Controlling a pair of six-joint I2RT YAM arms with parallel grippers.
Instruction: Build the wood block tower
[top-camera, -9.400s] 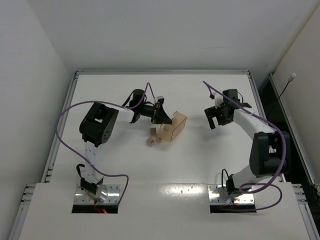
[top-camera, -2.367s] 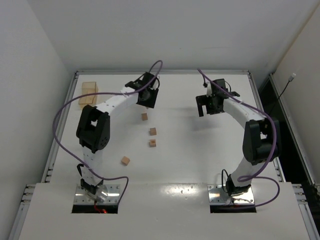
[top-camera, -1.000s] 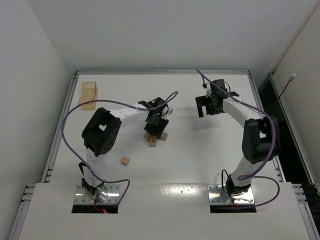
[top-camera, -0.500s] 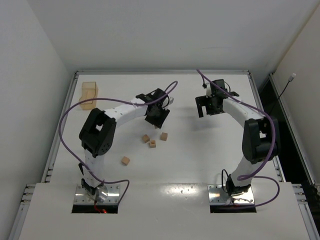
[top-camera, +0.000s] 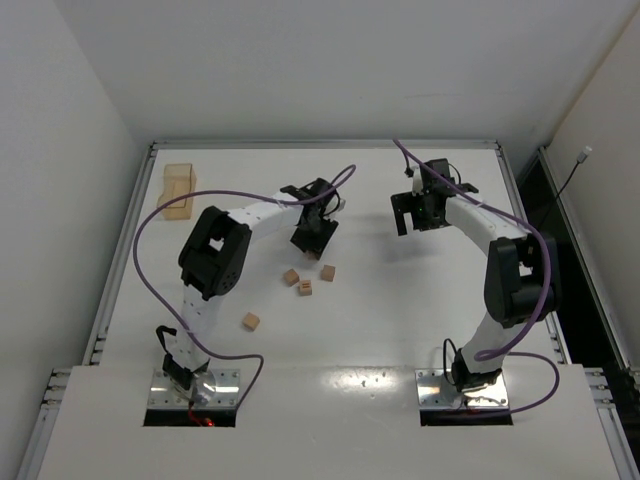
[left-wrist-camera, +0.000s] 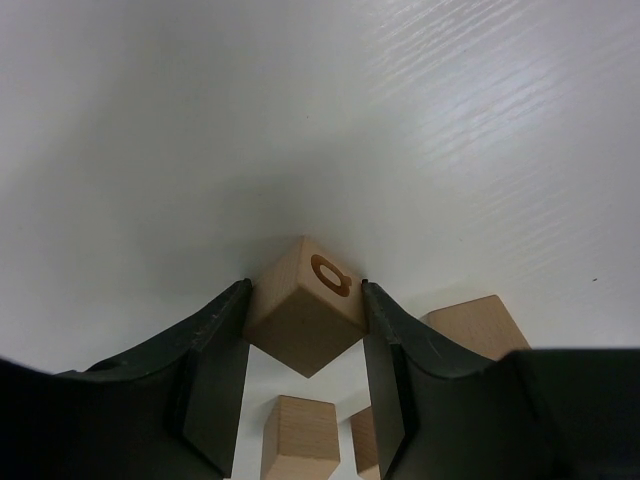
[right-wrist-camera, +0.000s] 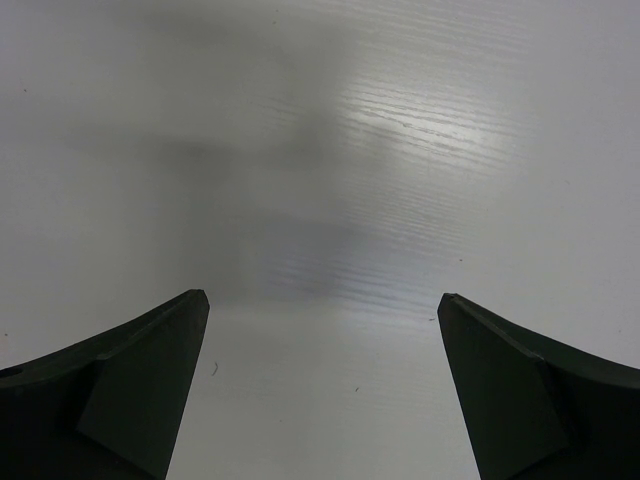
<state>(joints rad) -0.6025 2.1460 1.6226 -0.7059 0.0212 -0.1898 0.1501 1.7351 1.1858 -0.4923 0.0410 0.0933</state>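
No stacked tower shows; the small tan wooden cubes lie loose. My left gripper (top-camera: 312, 240) (left-wrist-camera: 303, 290) is shut on one cube (left-wrist-camera: 305, 318) with a brown ring mark, held tilted above the table. Three cubes lie just in front of it (top-camera: 291, 277) (top-camera: 305, 288) (top-camera: 327, 272), and they also show under the jaws in the left wrist view (left-wrist-camera: 295, 450) (left-wrist-camera: 480, 325). A fourth cube (top-camera: 250, 321) lies apart to the near left. My right gripper (top-camera: 418, 215) (right-wrist-camera: 322, 297) is open and empty over bare table at the back right.
A larger pale tan box (top-camera: 178, 190) stands at the far left corner of the white table (top-camera: 400, 320). A raised rim runs round the table, with walls on the left, back and right. Purple cables loop from both arms.
One second ago my left gripper was low over the cluster of cubes; it has since drawn back a little with one cube in it. The right arm has moved a little sideways over the last ten seconds.
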